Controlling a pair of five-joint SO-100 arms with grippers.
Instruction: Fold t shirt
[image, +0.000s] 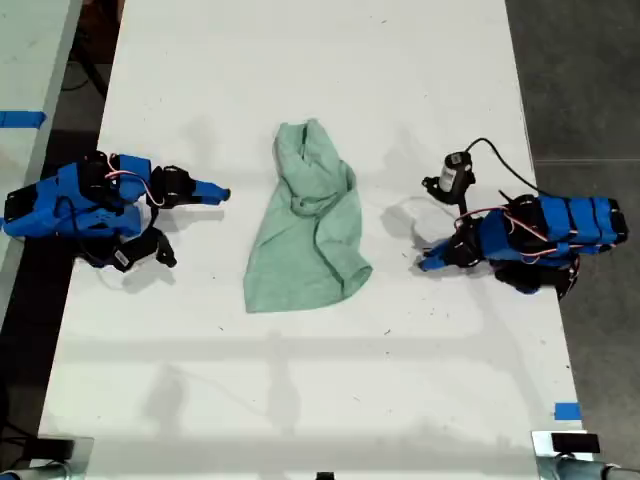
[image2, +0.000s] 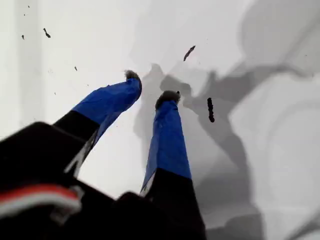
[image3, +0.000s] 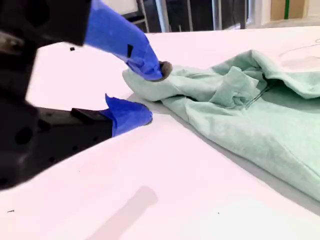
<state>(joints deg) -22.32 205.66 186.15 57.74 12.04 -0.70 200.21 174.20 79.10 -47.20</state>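
The t shirt (image: 310, 235) lies rumpled in the middle of the white table, pale mint-green, with its narrow bunched end toward the exterior view's top. My second gripper (image: 215, 192) rests low on the exterior view's left, pointing at the shirt, a short gap away. In the second wrist view it (image3: 147, 92) is open and holds nothing, with the t shirt (image3: 250, 105) spread just beyond its tips. My first gripper (image: 430, 262) sits on the exterior view's right, tips down near the table. Its fingers (image2: 167, 135) stand slightly apart with only bare table between them; this view shows no shirt.
The white table (image: 320, 400) has dark floor along both long edges. Blue tape marks sit at the exterior view's lower right (image: 566, 411) and upper left (image: 20, 119). A small camera with a cable (image: 455, 175) rides above the first arm. Dark specks (image2: 210, 109) dot the tabletop.
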